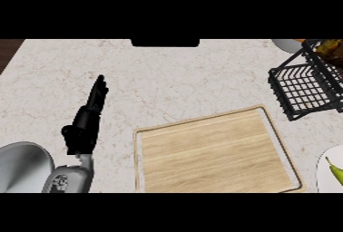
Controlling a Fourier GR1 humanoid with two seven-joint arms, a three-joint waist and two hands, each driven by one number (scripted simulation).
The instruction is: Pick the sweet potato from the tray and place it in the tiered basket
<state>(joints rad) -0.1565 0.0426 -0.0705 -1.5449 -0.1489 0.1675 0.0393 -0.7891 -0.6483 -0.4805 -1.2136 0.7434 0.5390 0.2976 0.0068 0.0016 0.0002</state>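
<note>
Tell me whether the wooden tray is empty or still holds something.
Empty: the wooden tray shows bare wood across its whole surface, with no sweet potato on it. The left hand rests beside it, fingers straight.

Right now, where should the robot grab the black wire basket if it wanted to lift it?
Probably the basket by the top wire of the wall facing the tray, coming from above. It is open-topped with thin bars, so fingers could curl round one.
</note>
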